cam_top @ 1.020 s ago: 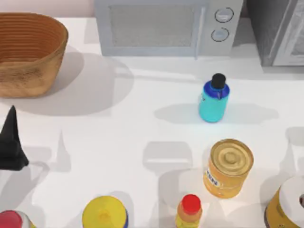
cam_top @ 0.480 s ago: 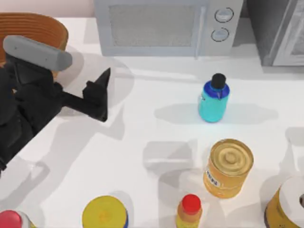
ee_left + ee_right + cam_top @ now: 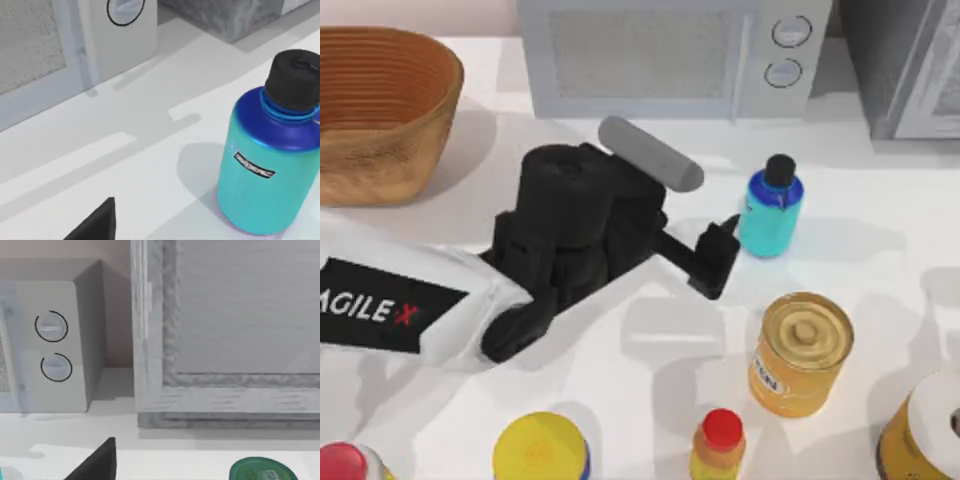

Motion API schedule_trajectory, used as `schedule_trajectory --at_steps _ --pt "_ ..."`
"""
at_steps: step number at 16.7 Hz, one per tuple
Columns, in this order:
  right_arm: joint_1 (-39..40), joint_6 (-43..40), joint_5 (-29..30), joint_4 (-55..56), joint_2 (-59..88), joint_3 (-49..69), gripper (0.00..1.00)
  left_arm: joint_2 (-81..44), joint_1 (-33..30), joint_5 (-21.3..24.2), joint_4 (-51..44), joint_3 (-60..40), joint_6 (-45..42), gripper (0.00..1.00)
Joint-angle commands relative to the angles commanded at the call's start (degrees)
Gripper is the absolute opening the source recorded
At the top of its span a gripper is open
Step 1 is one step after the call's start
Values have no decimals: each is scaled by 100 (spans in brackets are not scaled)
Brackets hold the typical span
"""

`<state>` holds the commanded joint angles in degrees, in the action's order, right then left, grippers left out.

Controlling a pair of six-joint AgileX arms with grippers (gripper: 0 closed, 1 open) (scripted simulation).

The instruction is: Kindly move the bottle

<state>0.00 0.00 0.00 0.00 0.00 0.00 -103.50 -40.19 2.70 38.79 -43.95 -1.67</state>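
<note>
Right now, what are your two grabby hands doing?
Left gripper: beside the bottle, not holding it; open or shut cannot be told.
Right gripper: holding nothing.

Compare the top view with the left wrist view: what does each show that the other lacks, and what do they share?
Top view alone: the left arm reaching across, its left gripper just left of the bottle, plus the wicker basket, the gold can and the red-capped yellow bottle. Left wrist view alone: the label on the bottle's teal side. Shared: the upright bottle with its black cap, the microwave and the white table.
</note>
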Motion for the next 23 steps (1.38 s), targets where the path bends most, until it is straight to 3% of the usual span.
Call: schedule_trajectory --at_steps 4,11,15,23 --pt "0 0 0 0 0 0 100 -829 -339 27 307 -326 -16 100" --pt "0 0 0 0 0 0 100 -893 -254 105 300 -402 -45 100" --pt "0 0 0 0 0 0 100 -1549 4 278 186 -1189 -119 100" --pt "0 0 0 0 0 0 100 -2885 -437 -11 -53 -2743 18 100"
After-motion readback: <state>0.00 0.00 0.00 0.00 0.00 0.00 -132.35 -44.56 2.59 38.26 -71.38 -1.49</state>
